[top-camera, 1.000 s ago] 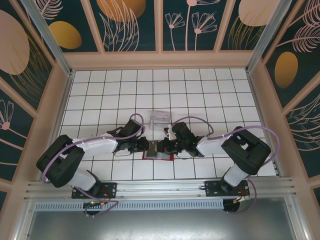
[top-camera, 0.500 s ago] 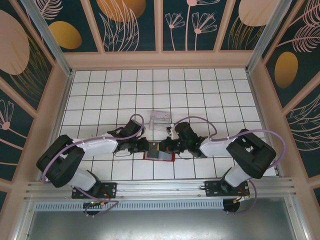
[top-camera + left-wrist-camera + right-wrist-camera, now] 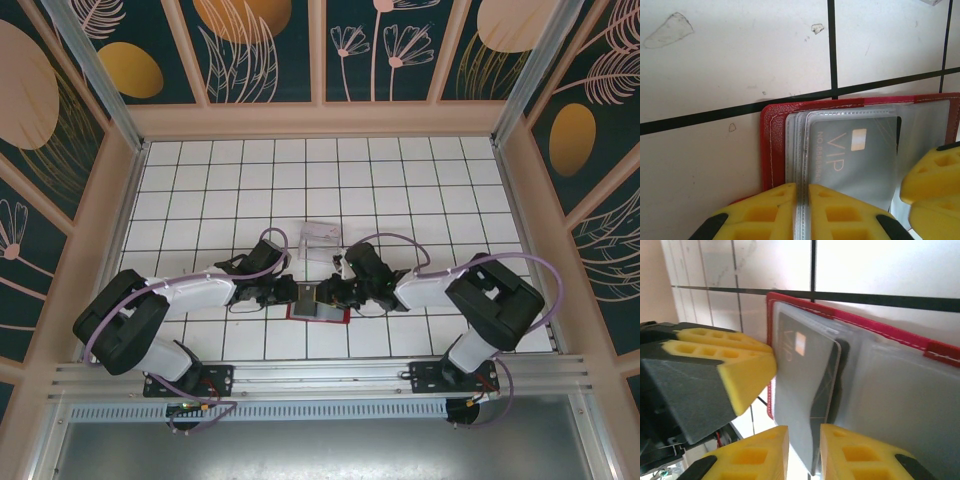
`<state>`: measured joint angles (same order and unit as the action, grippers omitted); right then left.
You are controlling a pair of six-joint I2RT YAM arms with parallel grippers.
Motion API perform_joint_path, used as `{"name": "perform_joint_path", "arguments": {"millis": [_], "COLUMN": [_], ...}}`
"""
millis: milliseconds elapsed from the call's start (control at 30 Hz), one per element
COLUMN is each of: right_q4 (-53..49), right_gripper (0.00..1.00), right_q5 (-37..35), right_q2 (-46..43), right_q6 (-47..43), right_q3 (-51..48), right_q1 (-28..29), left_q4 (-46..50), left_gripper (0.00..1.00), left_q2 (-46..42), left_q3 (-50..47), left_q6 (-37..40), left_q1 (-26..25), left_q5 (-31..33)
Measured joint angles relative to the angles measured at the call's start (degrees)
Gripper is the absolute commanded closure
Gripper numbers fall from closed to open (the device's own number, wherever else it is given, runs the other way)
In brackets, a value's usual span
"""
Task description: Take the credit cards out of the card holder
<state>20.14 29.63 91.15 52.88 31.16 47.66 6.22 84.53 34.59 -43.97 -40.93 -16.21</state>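
While the card holder (image 3: 318,303) lies open on the table (image 3: 200,190), near the middle and between the two arms, we're on the extraction step: at least one credit card (image 3: 855,155), grey and marked VIP, sits inside its clear sleeve. Left end effector (image 3: 802,195) is clenched on the stack of sleeves (image 3: 799,150), which pins the holder down from the left. Right end effector (image 3: 804,452) comes in from the right with its pads parted a little, straddling the card's exposed edge, and we see no bite on it. Next move, we reckon: close the right pads on the card alone, not the sleeve film, then draw it out of the slot, away from the left end effector. Main risk is pinching film plus card and dragging the whole holder.
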Motion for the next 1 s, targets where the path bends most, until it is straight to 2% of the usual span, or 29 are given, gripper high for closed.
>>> {"name": "perform_joint_path", "arguments": {"millis": [200,367,633,1000], "right_q4": [-2.2,-3.0,-4.0,0.0], "right_gripper": [0.84,0.85,0.84,0.84], "right_q5": [-0.4,-0.7,-0.6,0.5], "right_q2": [1.3,2.0,2.6,2.7], "right_q6": [0.0,0.0,0.0,1.7], "right_q3": [1.3,1.8,2.6,2.4], "right_q1": [0.0,0.0,0.0,0.0], "left_q4": [0.0,0.0,0.0,0.0], "left_gripper": [0.86,0.86,0.86,0.85], "left_q2": [0.0,0.0,0.0,0.0], "left_q3": [0.0,0.0,0.0,0.0], "left_q6": [0.0,0.0,0.0,0.0], "left_q1": [0.0,0.0,0.0,0.0], "left_q5": [0.0,0.0,0.0,0.1]}}
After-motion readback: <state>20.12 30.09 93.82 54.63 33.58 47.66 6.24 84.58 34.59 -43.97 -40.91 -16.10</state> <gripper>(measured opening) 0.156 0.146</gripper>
